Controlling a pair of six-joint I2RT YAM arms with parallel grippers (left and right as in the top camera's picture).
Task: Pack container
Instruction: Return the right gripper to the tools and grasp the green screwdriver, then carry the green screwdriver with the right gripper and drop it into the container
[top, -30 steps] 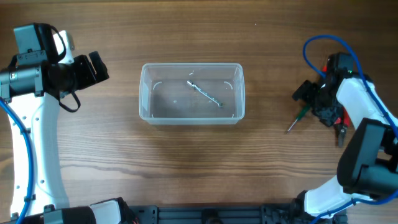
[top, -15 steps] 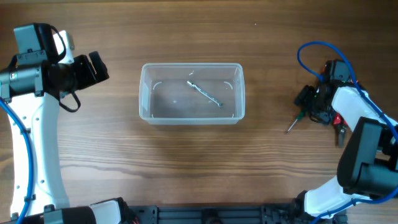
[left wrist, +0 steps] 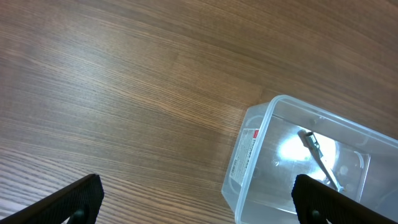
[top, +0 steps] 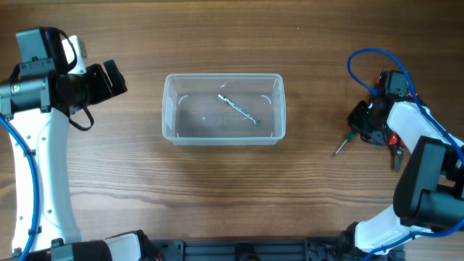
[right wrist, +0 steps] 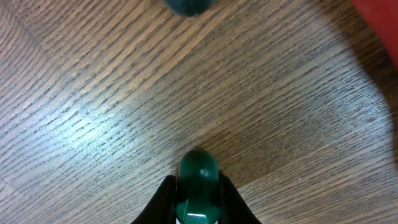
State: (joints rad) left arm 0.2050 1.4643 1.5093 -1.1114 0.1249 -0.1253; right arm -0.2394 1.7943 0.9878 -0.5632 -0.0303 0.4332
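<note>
R gripper [top: 360,130] is low at the right edge of the wooden table [top: 217,196]. Its two black fingers [right wrist: 163,200] are pressed vs both sides of a green-handled screwdriver [right wrist: 199,175], so it's clamped on the handle as far as the wrist cam shows. Overhead, the thin metal shaft pokes out toward the near-left and lies flat on the wood. Just behind the gripper is a red-handled tool [top: 394,139], partly hidden by the arm, type unclear. A 2nd green rounded thing [right wrist: 186,5] sits at the top of the wrist view, cut off by the frame.

Well apart, mid-table, is the clear rectangular plastic container [top: 168,109] w/ rounded corners and a rim. It stands upright, no lid seen. A small metal spanner [top: 238,109] lies diagonally on its floor.

L gripper [top: 109,80] hangs off to the left of the tub, holding nothing. Its fingers are spread wide, one at each bottom corner of its own view, w/ the tub's short wall and label [left wrist: 247,152] ahead.

Handling, my read:
- The tub is prob light, thin-walled and a bit flexy, so it'll skid on the smooth wood if bumped.
- Best hold is a pinch over the rim at a short wall. Squeezing mid-wall would bow it.
- The screwdriver is stiff and light, but its round handle may roll, so the handle is the right spot.
</note>
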